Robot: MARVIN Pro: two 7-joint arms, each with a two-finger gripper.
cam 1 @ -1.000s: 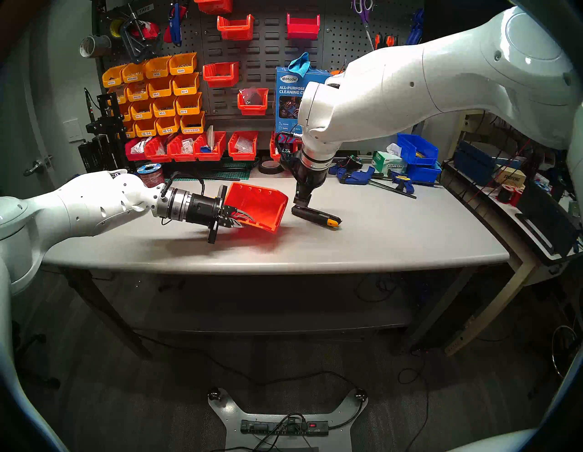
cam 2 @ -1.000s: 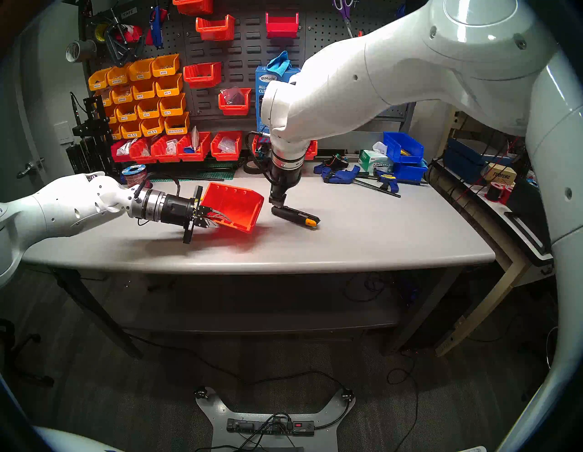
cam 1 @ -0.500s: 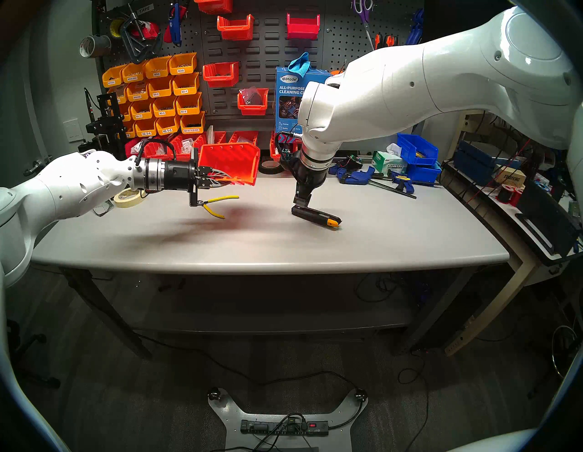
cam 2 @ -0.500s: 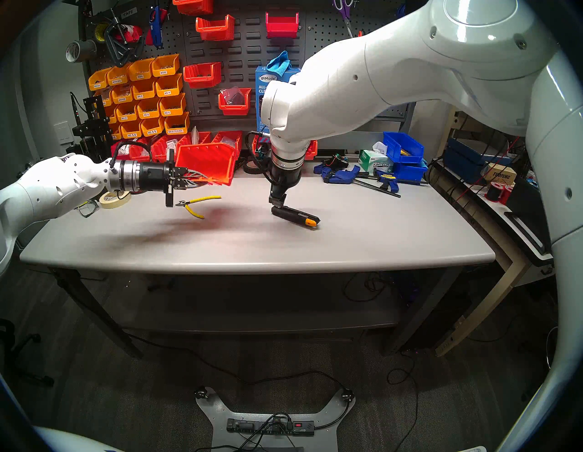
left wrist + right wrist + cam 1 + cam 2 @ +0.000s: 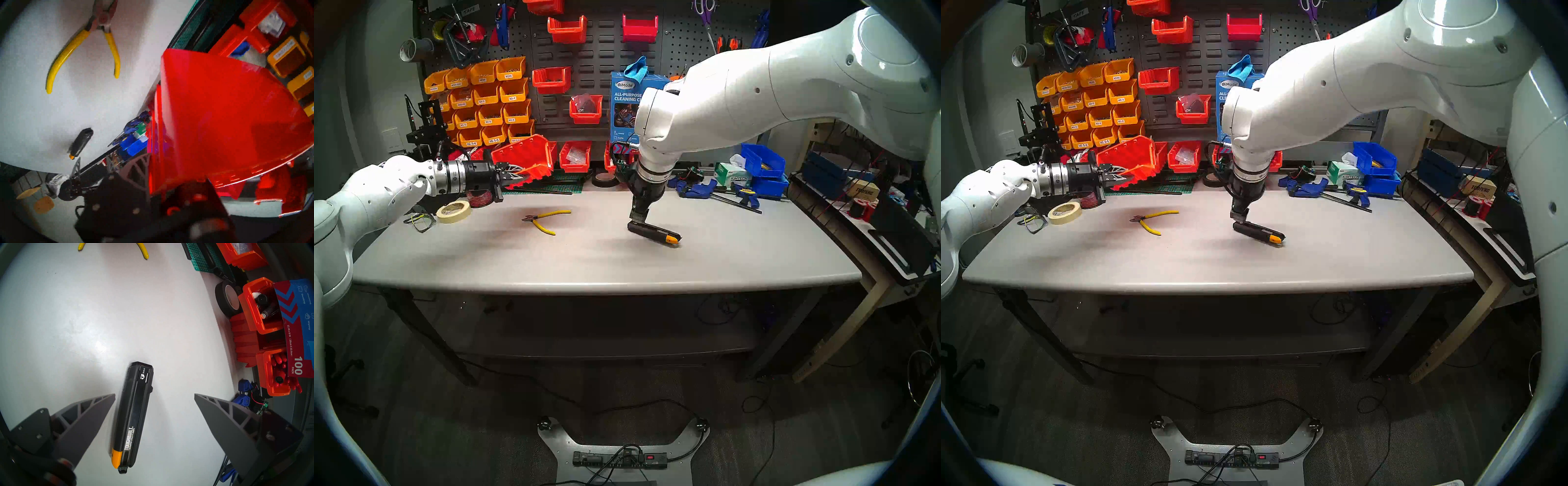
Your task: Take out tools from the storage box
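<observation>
Change: the red-orange ribbed plastic storage box (image 5: 525, 156) has been lifted away rearward, tilted — clamped in the left gripper (image 5: 514, 177) fingers.
Tools: yellow-handled cutters (image 5: 545, 220) left on the grey surface (image 5: 619, 258); black utility knife (image 5: 133, 416) released — right gripper (image 5: 153, 414) fingers spread wide.
Meaning: box moved aside, uncovering the cutters.

The storage box (image 5: 521, 156) is bright red-orange, its ribbed side catching the light. The cutters (image 5: 544, 220) have thin yellow handles and dark jaws. The knife (image 5: 132, 416) is black with a yellow-orange tip and white lettering. The surface (image 5: 619, 261) is plain pale grey. The right fingers (image 5: 226, 414) are matte grey.
</observation>
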